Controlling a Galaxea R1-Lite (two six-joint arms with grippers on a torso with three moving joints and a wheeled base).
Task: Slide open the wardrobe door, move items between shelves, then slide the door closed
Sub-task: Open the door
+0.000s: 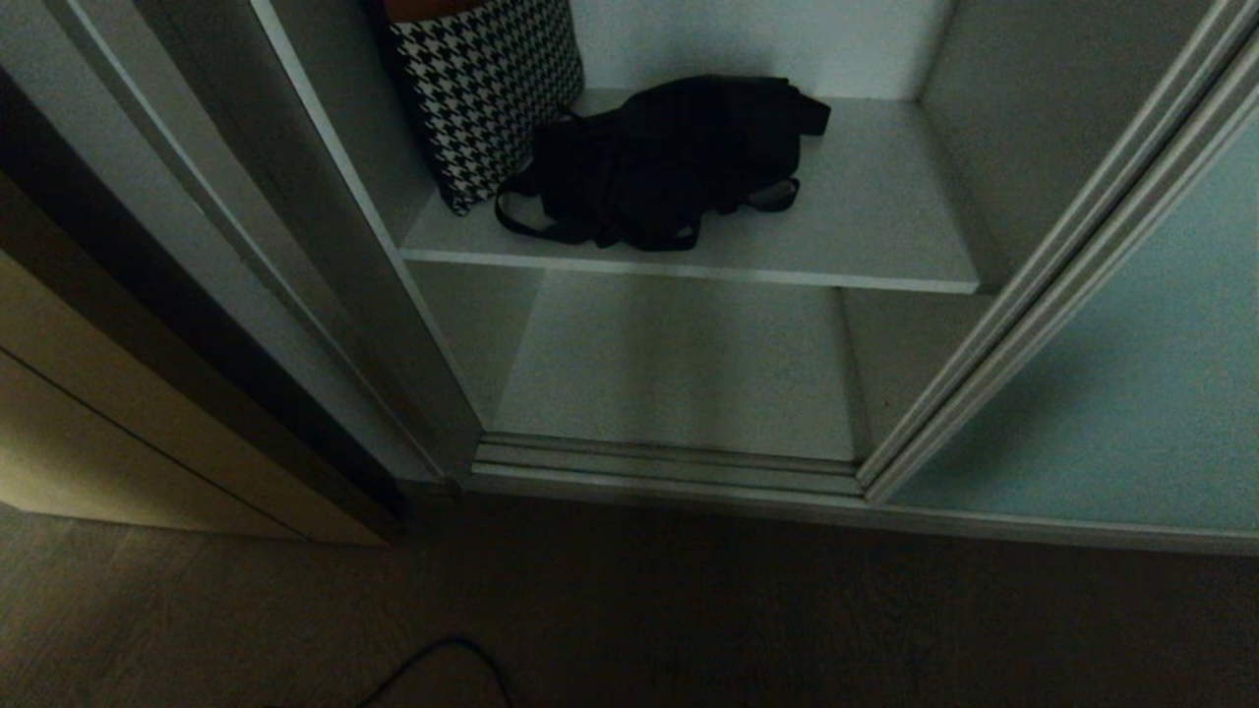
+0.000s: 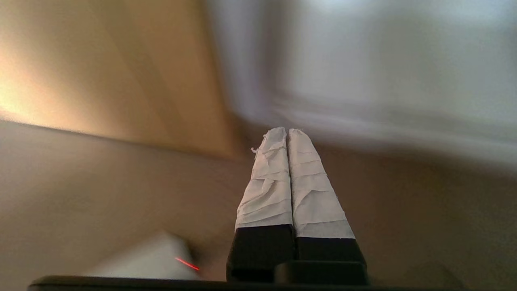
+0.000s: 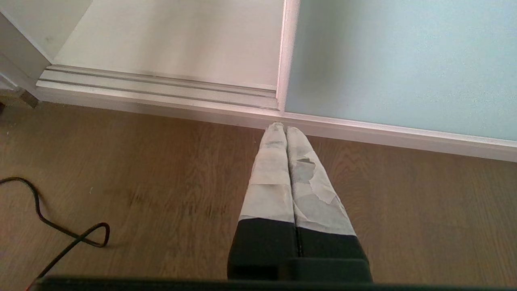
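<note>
In the open wardrobe: the sliding wardrobe door (image 1: pixel 1131 393), a tall frosted pale blue-green panel in a thin silver-white frame, stands pushed to the right, baring the compartment.
Upper shelf (image 1: pixel 885 226): a flat white-grey laminate board carrying the floppy black fabric bag (image 1: pixel 669 157) with long straps, its long axis running left to right; a black-and-white houndstooth cushion (image 1: pixel 487 88) leans just beside it on the left, seemingly touching.
Lower shelf (image 1: pixel 679 364): another white-grey board below.
Left tool (image 2: pixel 286 135): tape-wrapped fingers pressed together, holding nothing, low over the brown wooden floor (image 3: pixel 161 182), out of the head view.
Right tool (image 3: pixel 284 128): fingers likewise pressed together and empty, low over the floor near the door track (image 3: pixel 161 83).
Key relation: the bag lies farther in and higher than both tools, roughly central in the opening; neither arm looks clearly nearer.
Step, as I judge: door open, the bag's move not yet begun.
</note>
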